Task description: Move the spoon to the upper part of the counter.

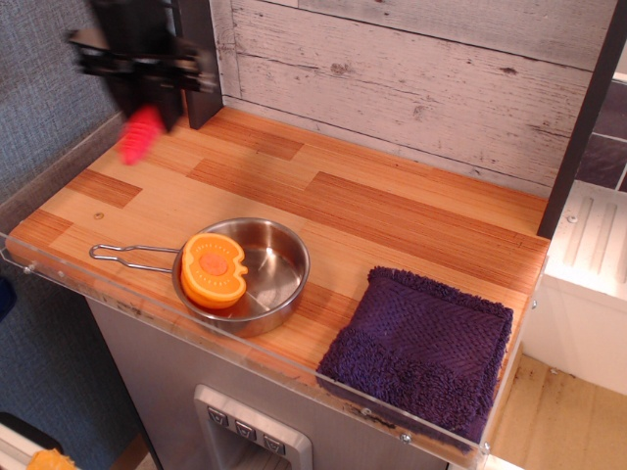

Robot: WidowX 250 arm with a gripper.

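Observation:
My black gripper (147, 88) is blurred by motion at the upper left, above the back left part of the wood-plank counter (392, 211). It is shut on the spoon (140, 135), whose red ribbed handle hangs down below the fingers, clear of the surface. The spoon's silver bowl is hidden by the gripper.
A steel pan (257, 284) with a thin wire handle sits near the front edge and holds an orange toy fruit half (213, 269). A purple towel (421, 348) lies at the front right. A dark post (199, 59) stands right behind the gripper, before the whitewashed boards.

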